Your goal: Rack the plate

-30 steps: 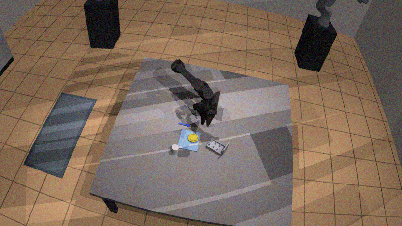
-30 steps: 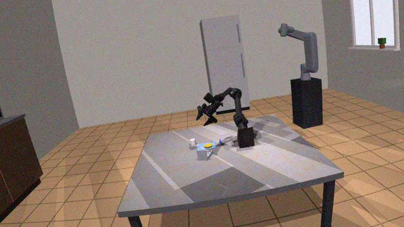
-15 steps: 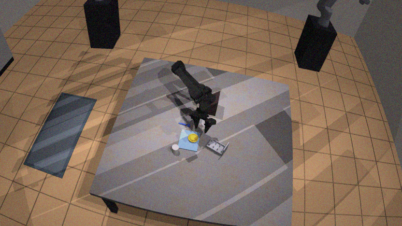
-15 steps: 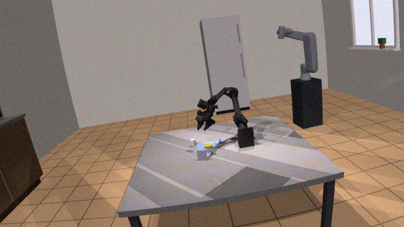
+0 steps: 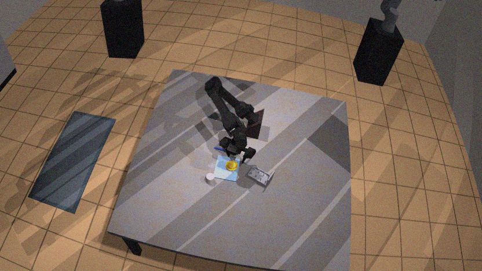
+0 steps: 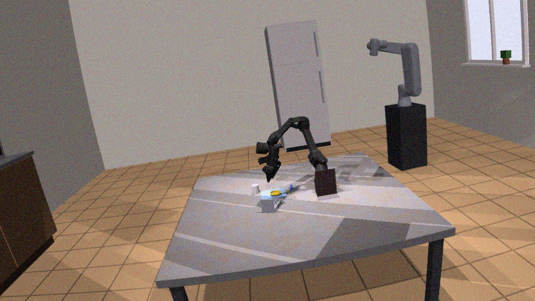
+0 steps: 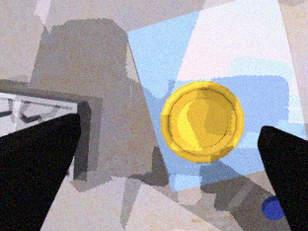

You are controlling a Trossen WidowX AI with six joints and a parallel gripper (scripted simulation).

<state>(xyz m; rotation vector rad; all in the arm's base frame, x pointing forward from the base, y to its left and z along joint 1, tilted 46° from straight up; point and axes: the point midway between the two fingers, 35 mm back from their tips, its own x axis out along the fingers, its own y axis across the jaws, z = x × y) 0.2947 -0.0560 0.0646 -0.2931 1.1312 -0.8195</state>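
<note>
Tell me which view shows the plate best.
Wrist. The plate fills the middle of the picture, flat on the blue mat, framed by the open gripper. In the top view it is a small yellow disc; in the exterior view it is a thin sliver seen edge-on.

I work in a home kitchen: a tall fridge (image 6: 298, 83), tiled floor (image 6: 123, 187), wooden counter cabinet (image 6: 18, 209), and a window (image 6: 494, 31).
</note>
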